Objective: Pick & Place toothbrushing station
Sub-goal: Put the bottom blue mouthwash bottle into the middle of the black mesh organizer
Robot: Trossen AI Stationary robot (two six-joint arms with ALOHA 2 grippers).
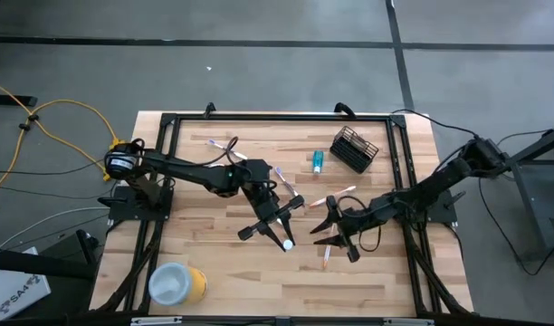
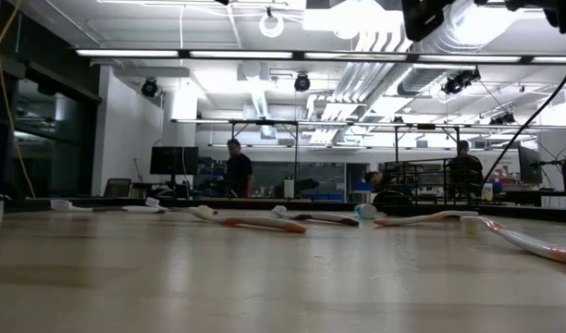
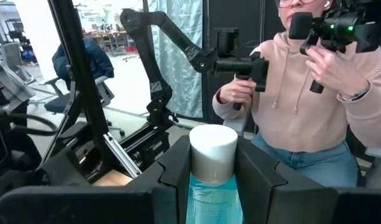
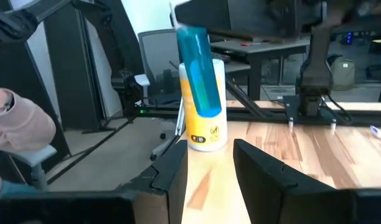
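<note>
The left gripper (image 1: 283,237) clamps a blue tube (image 3: 212,186), the right gripper (image 1: 336,237) gapes empty, and brushes lie loose at six o'clock of the empty holder (image 1: 354,148), so little seems done.

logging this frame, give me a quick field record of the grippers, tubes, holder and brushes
left gripper: shut on blue tube, mid-table, lifted
right gripper: open, empty, facing the left one
second blue tube: lying on table beside holder
mesh holder: tipped over, far right of table
toothbrushes: scattered on table
yellow cylinder: near left corner
</note>
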